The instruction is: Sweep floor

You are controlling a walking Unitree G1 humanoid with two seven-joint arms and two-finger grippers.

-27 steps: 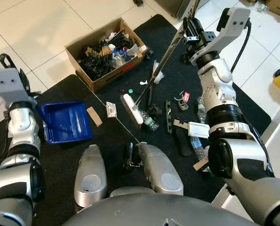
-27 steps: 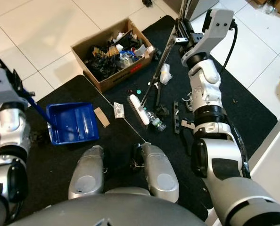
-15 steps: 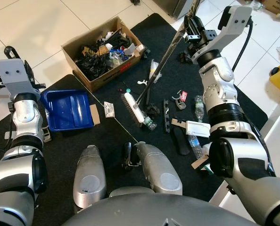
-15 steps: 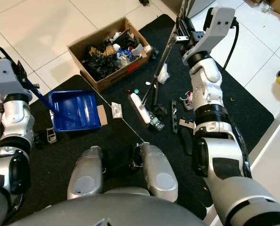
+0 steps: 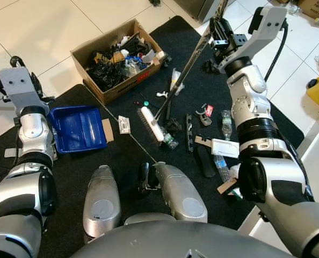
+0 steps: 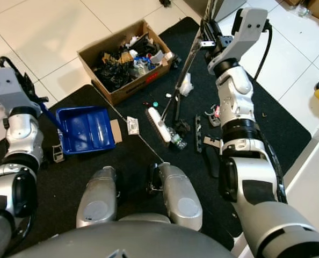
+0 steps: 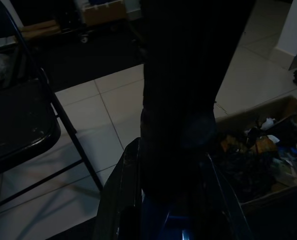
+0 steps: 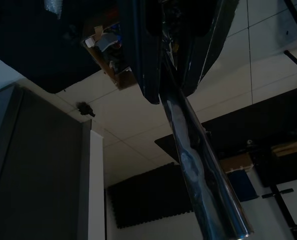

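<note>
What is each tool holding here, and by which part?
Right tool grips the broom high on its metal pole. Left tool holds the blue dustpan by its handle.

- Dustpan (image 5: pixel 76 128) lies just right of the left gripper (image 6: pixel 29 91).
- Broom head (image 5: pixel 150 123) lies below-left of the right gripper (image 5: pixel 217 38).
- Cardboard box (image 5: pixel 118 57) sits between both grippers.

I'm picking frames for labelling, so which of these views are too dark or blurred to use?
Left and right eye views: evenly lit and sharp; the cardboard box, blue dustpan and broom head read clearly. Left wrist view: very dark, the gripper a black mass, tiles, a folding chair and box contents legible. Right wrist view: dim, with glare streaks along the metal broom handle.
</note>
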